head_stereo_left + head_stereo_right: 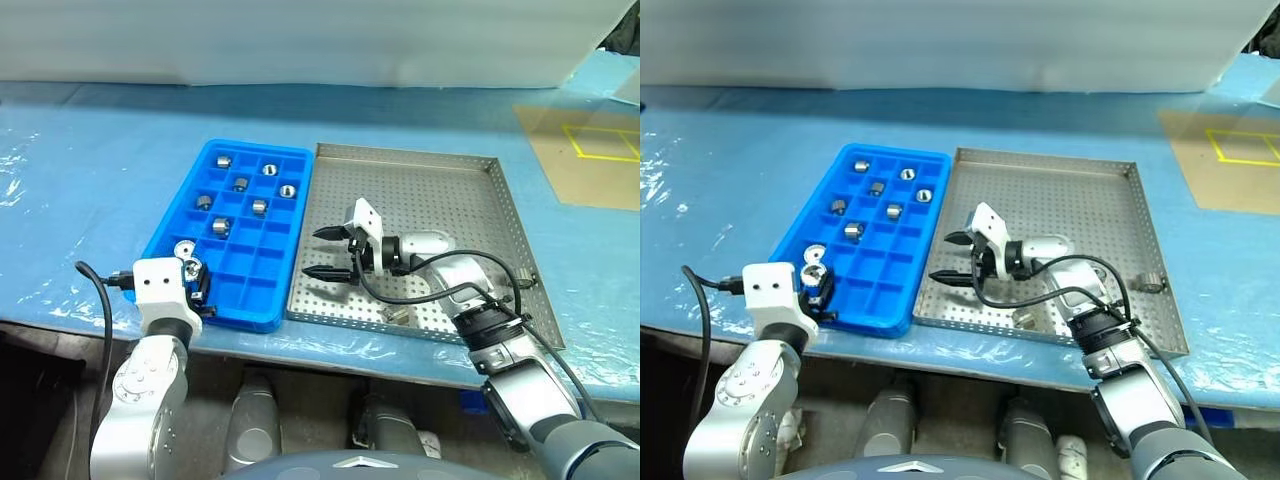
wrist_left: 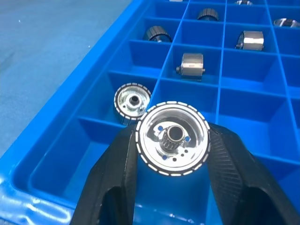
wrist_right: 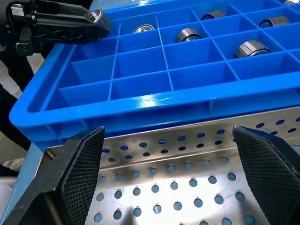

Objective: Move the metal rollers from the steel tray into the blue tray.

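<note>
Two rollers lie loose in the steel tray (image 1: 470, 190); several sit in the blue tray (image 1: 165, 235). Left gripper (image 2: 172, 154) pinches a roller (image 2: 172, 138) over the blue tray's near corner. Right gripper (image 1: 327, 252), jaws spread wide, hovers over the steel tray.

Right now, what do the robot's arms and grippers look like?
Both arms are silver-grey with rounded joints. The left gripper and right gripper each carry two black fingers with ribbed pads, a white boxy block at the wrist, and loose black cables.
</note>
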Controlling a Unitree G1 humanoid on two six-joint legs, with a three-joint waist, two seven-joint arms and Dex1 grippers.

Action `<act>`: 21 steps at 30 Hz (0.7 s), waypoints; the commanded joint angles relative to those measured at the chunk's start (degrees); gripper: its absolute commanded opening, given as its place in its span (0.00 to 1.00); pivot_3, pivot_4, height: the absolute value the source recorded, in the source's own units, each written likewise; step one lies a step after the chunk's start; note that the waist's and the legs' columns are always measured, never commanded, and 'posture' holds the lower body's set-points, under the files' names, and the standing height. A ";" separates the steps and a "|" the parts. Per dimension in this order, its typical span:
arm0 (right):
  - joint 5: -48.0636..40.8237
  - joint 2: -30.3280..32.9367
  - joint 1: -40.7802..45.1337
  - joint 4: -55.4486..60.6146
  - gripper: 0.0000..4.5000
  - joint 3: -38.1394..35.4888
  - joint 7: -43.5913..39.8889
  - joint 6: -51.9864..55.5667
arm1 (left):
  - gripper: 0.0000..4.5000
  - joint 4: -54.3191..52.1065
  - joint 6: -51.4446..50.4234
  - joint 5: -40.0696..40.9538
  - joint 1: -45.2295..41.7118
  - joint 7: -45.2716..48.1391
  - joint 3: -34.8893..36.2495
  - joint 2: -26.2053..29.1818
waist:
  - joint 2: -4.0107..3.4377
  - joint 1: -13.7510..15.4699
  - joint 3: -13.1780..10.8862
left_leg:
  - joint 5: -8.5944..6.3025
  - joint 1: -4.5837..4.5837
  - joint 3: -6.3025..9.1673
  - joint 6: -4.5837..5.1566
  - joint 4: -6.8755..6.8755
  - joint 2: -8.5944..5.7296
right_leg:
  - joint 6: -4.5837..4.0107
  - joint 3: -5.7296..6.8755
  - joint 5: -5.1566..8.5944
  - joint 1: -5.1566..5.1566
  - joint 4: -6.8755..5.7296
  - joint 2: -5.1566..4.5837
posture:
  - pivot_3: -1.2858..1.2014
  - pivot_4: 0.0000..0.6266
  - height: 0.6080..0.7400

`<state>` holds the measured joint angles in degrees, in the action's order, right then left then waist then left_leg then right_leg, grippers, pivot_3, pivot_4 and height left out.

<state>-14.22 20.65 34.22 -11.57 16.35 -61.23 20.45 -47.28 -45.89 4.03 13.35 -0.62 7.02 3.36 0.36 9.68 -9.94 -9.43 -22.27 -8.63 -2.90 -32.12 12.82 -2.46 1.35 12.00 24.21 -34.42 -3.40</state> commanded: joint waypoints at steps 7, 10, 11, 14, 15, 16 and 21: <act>-0.10 0.72 -0.66 2.58 1.00 -1.65 -0.16 -0.29 | 0.84 -0.04 -2.63 0.89 -1.94 0.25 -0.06 0.55 | 0.00 0.37 0.00 | 0.00 0.01 0.00 -0.01 0.00 -0.01 | 0.00 -0.01 0.00 0.00 0.00 0.00 | 0.63 0.24 1.00; -0.41 1.45 -1.34 3.92 1.00 -2.38 0.37 0.40 | 0.99 0.94 -1.22 1.74 -5.28 1.78 -0.74 1.69 | 0.00 0.39 0.00 | 0.01 0.02 0.00 -0.01 -0.01 0.00 | 0.00 -0.01 0.00 0.00 -0.02 0.01 | 0.62 0.24 1.00; -0.69 1.81 -1.60 4.61 1.00 -2.71 0.30 0.50 | 0.99 1.07 -0.42 2.64 -6.49 2.83 -1.17 1.93 | 0.00 0.40 0.00 | 0.01 0.02 -0.01 -0.02 -0.02 0.00 | 0.01 -0.01 0.00 0.00 -0.03 0.01 | 0.62 0.24 1.00; -2.75 3.16 -2.25 7.40 1.00 -4.08 -0.58 3.20 | 0.99 1.63 1.60 3.35 -9.69 5.15 -2.79 3.59 | 0.00 0.37 0.00 | 0.01 0.04 -0.02 -0.02 -0.05 -0.01 | 0.01 -0.04 -0.01 0.00 -0.06 0.00 | 0.60 0.24 1.00; -3.80 3.86 -2.39 8.72 1.00 -4.60 -1.16 5.03 | 0.99 2.06 2.50 4.00 -10.96 6.39 -3.26 4.13 | 0.00 0.32 0.00 | 0.01 0.03 -0.02 -0.02 -0.05 -0.02 | 0.00 -0.04 -0.01 0.00 -0.08 0.00 | 0.60 0.24 1.00; -5.11 4.79 -2.49 10.26 1.00 -5.08 -1.82 7.37 | 0.99 2.60 3.56 4.81 -12.32 8.03 -3.81 4.85 | -0.01 0.31 0.00 | 0.02 0.06 -0.02 -0.03 -0.05 -0.01 | 0.00 -0.04 -0.01 -0.01 -0.09 0.01 | 0.59 0.24 1.00; -11.49 9.21 -2.13 16.46 1.00 -7.04 -2.65 21.13 | 0.99 6.48 8.17 8.93 -16.02 16.30 -5.82 8.58 | -0.02 -0.76 0.01 | 0.04 0.11 -0.05 -0.07 -0.03 -0.01 | 0.00 -0.07 -0.01 -0.01 -0.13 0.02 | 0.57 0.24 1.00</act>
<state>-22.24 28.29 31.56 0.83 11.02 -63.12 36.47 -41.26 -40.34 11.18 -1.75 12.75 1.70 10.96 0.34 8.92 -9.93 -9.39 -22.15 -8.68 -2.98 -32.16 12.80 -2.46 1.28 11.98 24.21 -34.56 -3.38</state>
